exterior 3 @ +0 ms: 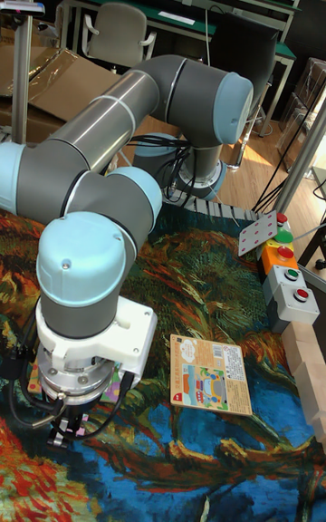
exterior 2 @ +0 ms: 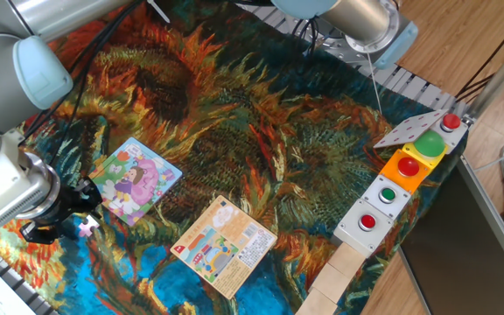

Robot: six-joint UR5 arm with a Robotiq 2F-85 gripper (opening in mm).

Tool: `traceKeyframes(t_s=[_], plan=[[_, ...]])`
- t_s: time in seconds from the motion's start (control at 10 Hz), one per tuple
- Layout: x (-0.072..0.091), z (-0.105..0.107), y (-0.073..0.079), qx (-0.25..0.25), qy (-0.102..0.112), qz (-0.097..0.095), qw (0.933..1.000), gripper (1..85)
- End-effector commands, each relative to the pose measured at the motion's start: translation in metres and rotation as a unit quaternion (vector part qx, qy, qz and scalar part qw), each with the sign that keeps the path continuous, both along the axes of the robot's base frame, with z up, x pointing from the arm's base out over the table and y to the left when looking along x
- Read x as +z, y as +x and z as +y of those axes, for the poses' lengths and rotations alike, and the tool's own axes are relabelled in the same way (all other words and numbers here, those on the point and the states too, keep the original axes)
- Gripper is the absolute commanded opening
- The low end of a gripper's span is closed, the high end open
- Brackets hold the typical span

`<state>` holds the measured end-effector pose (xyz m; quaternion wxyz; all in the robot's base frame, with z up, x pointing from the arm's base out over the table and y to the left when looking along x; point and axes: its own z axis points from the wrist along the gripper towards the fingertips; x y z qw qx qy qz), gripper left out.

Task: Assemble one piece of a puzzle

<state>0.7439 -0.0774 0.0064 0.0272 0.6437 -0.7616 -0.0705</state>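
The puzzle [exterior 2: 135, 180], a square cartoon board with a girl in purple and pink, lies on the patterned cloth at the left. The piece [exterior 2: 87, 226], small and pale pink, sits just off the board's lower left corner. My gripper [exterior 2: 73, 217] is low over that spot, its dark fingers on either side of the piece. Whether they pinch it is not clear. In the tall fixed view the wrist covers most of the puzzle [exterior 3: 113, 386], the gripper [exterior 3: 68, 431] hangs beneath it, and the piece shows between its fingers.
An orange-peach printed card [exterior 2: 226, 245] lies right of the puzzle, also seen as card [exterior 3: 210, 375]. A row of button boxes [exterior 2: 392, 188] and wooden blocks [exterior 2: 339, 271] line the right edge. The arm's links [exterior 2: 24, 61] loom over the left side.
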Motion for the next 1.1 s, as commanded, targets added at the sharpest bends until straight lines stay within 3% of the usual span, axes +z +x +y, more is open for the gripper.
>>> traceKeyframes(t_s=[0.0,1.0], plan=[[0.0004,0.0017,-0.0008,-0.003,0.009,0.001,1.0,53.7],[-0.0022,0.0003,-0.0028,-0.002,0.01,0.007,0.9999,51.3]])
